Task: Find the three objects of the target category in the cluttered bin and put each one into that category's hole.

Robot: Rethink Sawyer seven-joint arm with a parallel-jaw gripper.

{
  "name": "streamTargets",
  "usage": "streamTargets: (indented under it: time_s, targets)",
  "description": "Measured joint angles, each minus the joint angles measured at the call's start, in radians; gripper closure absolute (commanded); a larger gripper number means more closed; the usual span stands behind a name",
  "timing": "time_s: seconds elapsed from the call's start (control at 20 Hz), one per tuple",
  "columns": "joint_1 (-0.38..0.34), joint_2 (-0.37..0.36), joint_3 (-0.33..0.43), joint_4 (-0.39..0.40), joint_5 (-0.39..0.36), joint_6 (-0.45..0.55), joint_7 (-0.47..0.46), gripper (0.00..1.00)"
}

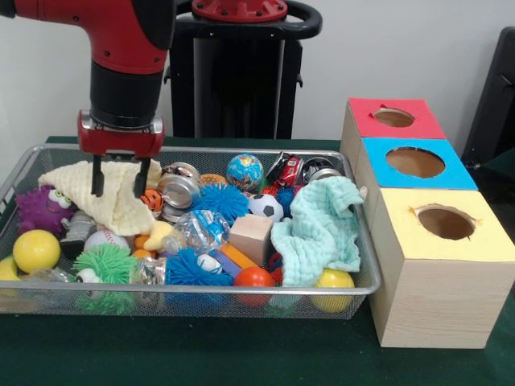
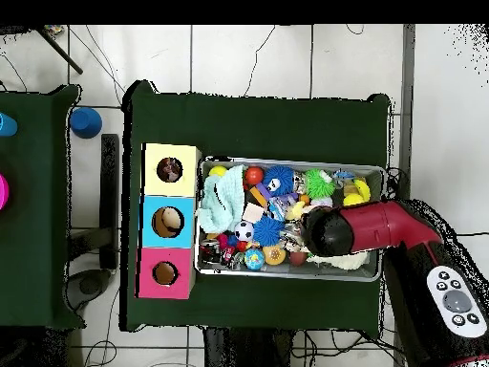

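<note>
Here the red and black gripper (image 1: pixel 121 177) hangs with its two dark fingers spread apart, empty, tips just above the pale yellow waffle cloth (image 1: pixel 105 193) in the wire mesh bin (image 1: pixel 201 299). Beside it lie a silver metal tin (image 1: pixel 179 191) and a purple spiky toy (image 1: pixel 40 209); well off to the side stands the wooden box with red, blue and yellow holed tops (image 1: pixel 426 265).

- The wire-mesh bin (image 1: pixel 354 273) sat on the green cloth, crammed with toys: balls, spiky pom-poms, small cars and metal tins.
- A pale yellow cloth (image 1: pixel 121 197) lay bunched at one end of the bin; a mint cloth (image 1: pixel 318 229) was draped at the end nearest the boxes.
- Just beside the bin stood a row of three wooden boxes, each with a round hole on top: yellow box (image 1: pixel 451 233), blue box (image 1: pixel 418 165), red box (image 1: pixel 394 119).
</note>
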Motion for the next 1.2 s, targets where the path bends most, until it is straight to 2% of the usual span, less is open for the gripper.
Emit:
streamTargets:
  time_s: [0.5, 1.2]
  targets:
    - [-0.017, -0.01, -0.013, 0.005, -0.03, 0.0, 0.0, 0.0]
    - [-0.072, 0.024, -0.009, 0.071, -0.03, -0.043, 0.0, 0.0]
